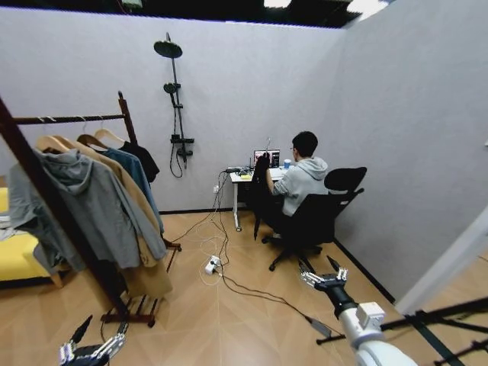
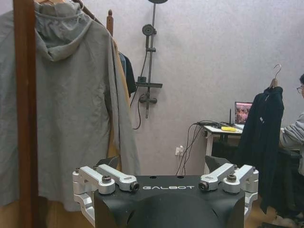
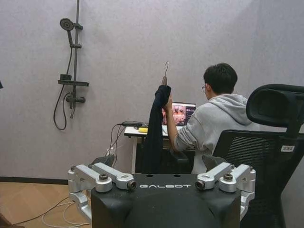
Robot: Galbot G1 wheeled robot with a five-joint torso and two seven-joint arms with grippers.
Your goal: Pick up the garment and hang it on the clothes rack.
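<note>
Garment (image 1: 261, 177) hangs black and limp on a hanger held up by a person's hand (image 3: 166, 108), centre of the head frame, well apart from both claws; left gripper (image 1: 94, 347) sits at the lower left beside the clothes rack (image 1: 69, 221), fingers spread wide and empty; right gripper (image 1: 323, 276) hovers lower right, likewise spread and empty; judged risk: floor cables (image 1: 229, 278) between robot and garment could snag the base, and the crowded rack leaves little bare rod.
</note>
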